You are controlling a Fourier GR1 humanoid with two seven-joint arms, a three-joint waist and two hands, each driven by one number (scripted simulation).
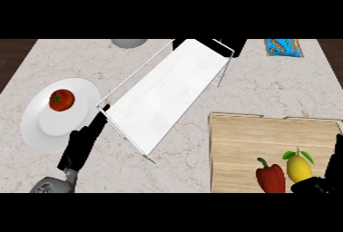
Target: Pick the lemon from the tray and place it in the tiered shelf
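Low at the tray's [227,136] near edge, the right hand [320,183] sits beside the unlifted lemon [299,167], grip unclear, shelf [167,90] unfilled, left hand [84,142] straight-fingered.

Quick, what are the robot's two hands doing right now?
Left hand: open, fingers straight, holding nothing.
Right hand: beside the lemon; cannot tell if open or shut.

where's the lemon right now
In the head view the lemon lies on the wooden tray at lower right, just right of the red pepper, with the right hand close beside it.
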